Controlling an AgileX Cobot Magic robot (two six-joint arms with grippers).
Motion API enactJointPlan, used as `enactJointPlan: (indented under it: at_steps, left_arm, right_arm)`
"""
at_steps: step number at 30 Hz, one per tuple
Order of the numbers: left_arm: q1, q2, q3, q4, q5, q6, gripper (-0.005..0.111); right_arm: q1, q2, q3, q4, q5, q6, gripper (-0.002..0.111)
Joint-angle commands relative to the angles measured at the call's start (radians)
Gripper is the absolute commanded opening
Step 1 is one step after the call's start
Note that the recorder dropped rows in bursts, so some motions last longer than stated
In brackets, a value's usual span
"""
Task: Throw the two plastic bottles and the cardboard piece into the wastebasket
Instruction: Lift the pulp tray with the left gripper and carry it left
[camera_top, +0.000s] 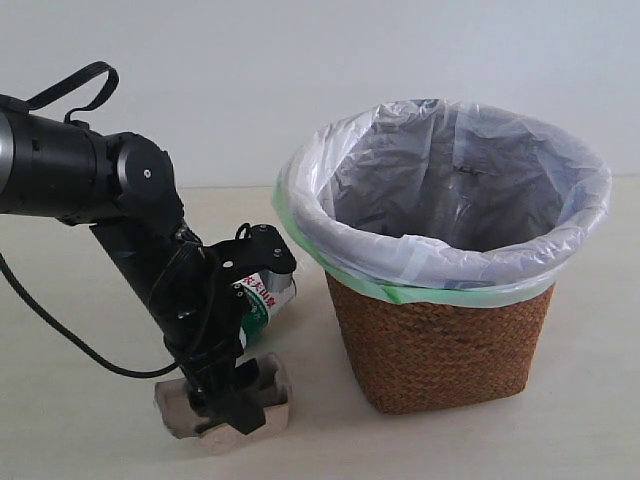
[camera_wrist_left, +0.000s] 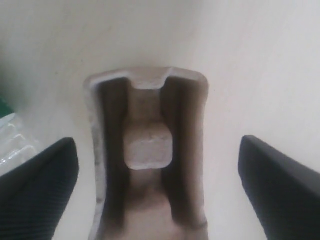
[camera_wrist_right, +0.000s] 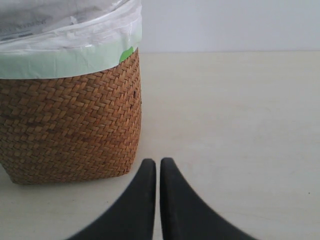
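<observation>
The beige moulded cardboard piece (camera_top: 268, 392) lies on the table at the front left. My left gripper (camera_top: 228, 400) is down over it and open. In the left wrist view the cardboard piece (camera_wrist_left: 148, 148) lies between the two black fingers (camera_wrist_left: 42, 182), with a gap on each side. The green-and-white-label bottle (camera_top: 266, 293) lies just behind the left arm, and a clear edge of the bottle (camera_wrist_left: 11, 134) shows beside one finger. The wicker wastebasket (camera_top: 440, 335) with its white liner stands to the right. The red-label bottle is out of view. My right gripper (camera_wrist_right: 158, 164) is shut and empty, low beside the wastebasket (camera_wrist_right: 70, 125).
The left arm's black body (camera_top: 90, 175) and its cable slant in from the upper left. A pale table (camera_top: 80, 330) carries everything, with a white wall behind. The basket's bag rim (camera_top: 440, 270) flares wider than the wicker.
</observation>
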Motion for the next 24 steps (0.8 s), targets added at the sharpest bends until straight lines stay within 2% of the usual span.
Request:
enactJointPlan:
  at_steps: [1, 13, 24]
  left_arm:
    - [-0.006, -0.002, 0.009, -0.023, 0.008, -0.011, 0.081]
    - [-0.006, -0.002, 0.050, -0.016, -0.071, -0.006, 0.081]
    - [-0.006, -0.002, 0.055, -0.023, -0.079, -0.006, 0.081]
  right_arm:
    - [-0.005, -0.004, -0.001, -0.005, -0.006, -0.004, 0.000]
    - [-0.005, -0.004, -0.001, -0.005, -0.006, -0.004, 0.000]
    - [-0.005, -0.004, -0.001, -0.005, -0.006, -0.004, 0.000]
